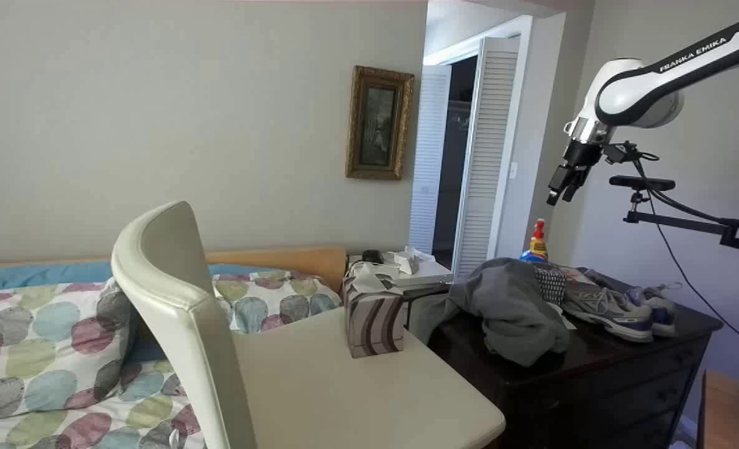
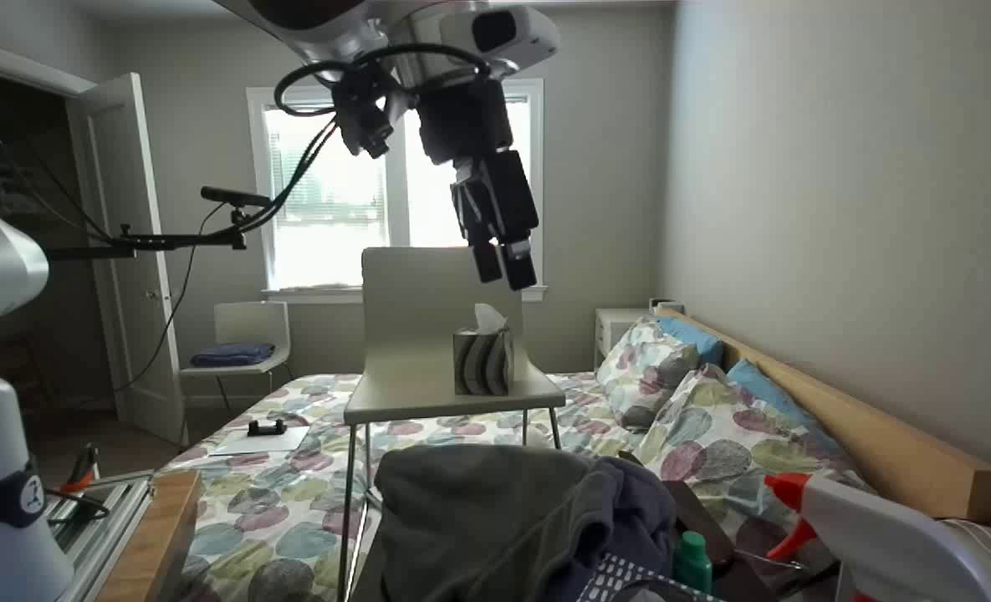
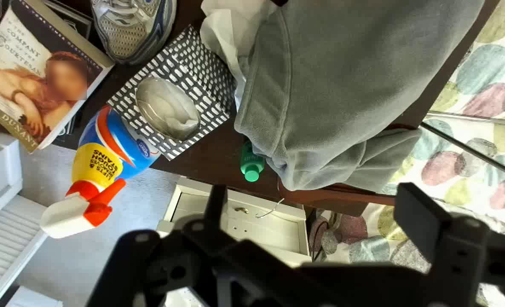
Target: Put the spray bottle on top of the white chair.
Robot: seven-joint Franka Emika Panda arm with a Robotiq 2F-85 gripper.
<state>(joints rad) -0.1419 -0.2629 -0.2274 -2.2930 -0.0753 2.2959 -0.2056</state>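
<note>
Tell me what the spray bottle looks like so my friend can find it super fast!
Find the dark dresser with the gray cloth heaped on top. Beside its black-and-white tissue box is the spray bottle. Unlike the small green bottle nearby, it's blue with a yellow label, white head and red trigger.

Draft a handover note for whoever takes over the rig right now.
Gripper: open, nothing in it.
Stain-remover spray bottle: upright on the dark wooden dresser, beside the black-and-white tissue box.
White chair: the one with the striped tissue box on its seat.
Done: nothing; bottle not yet grasped.
Left: grasp the bottle, lift it, set it on that chair.
</note>
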